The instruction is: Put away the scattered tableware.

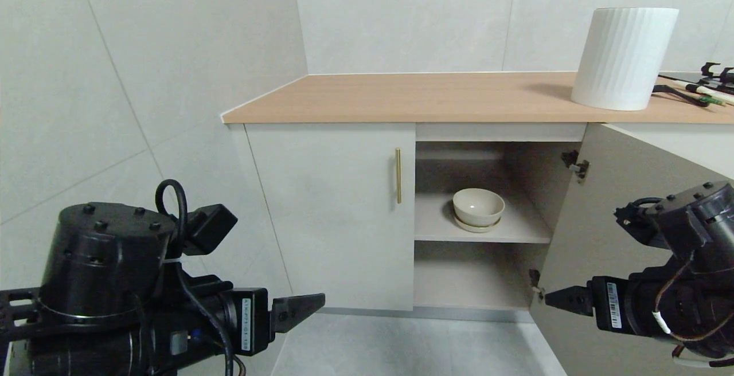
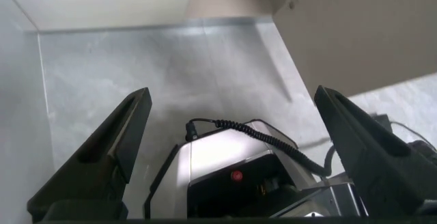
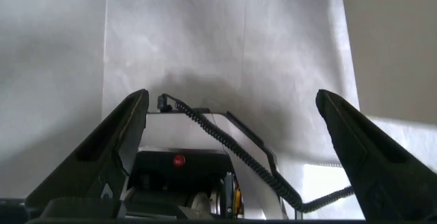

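We see left gripper [image 1: 311, 305] and right gripper [image 1: 554, 297] both spread wide, empty. Bowl [image 1: 479, 206] sits on cabinet shelf [image 1: 436, 222]. Right gripper is just beside open door [image 1: 596, 215]; we reckon a swing could bump it.

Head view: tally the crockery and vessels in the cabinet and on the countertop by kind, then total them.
bowl: 1
plate under the bowl: 1
white ribbed canister on the countertop: 1
Total: 3
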`<state>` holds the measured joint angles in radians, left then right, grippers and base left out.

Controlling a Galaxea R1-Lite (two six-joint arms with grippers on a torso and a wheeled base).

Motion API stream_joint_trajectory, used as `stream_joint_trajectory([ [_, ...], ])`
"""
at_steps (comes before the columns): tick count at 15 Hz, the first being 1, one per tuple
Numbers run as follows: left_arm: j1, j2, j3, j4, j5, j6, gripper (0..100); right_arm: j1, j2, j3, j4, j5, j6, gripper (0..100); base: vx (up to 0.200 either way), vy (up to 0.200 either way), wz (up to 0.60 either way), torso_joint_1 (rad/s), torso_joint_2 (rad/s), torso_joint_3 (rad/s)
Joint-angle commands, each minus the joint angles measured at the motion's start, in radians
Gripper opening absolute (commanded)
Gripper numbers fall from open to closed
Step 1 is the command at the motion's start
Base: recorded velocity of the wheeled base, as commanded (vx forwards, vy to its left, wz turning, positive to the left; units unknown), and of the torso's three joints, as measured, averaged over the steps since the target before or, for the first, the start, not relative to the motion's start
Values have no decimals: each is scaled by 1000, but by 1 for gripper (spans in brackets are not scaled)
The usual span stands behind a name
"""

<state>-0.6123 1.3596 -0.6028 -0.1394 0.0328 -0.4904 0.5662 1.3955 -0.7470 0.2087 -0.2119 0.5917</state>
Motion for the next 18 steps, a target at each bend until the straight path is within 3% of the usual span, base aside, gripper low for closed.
stream_joint_trajectory([
  [1,0,6,0,0,-1,0,100,1,5,5,0,0,0,100,-200,0,0,7,-2,-2],
  [6,0,15,1,0,-1,0,100,4,3,5,0,0,-1,100,-200,0,0,3,1,-1],
  [16,0,15,8,0,-5,3,100,4,2,12,1,0,-13,100,0,0,0,0,0,0],
  [18,0,15,14,0,-4,23,100,4,-1,12,4,-1,-15,100,0,-100,0,1,-1,6],
])
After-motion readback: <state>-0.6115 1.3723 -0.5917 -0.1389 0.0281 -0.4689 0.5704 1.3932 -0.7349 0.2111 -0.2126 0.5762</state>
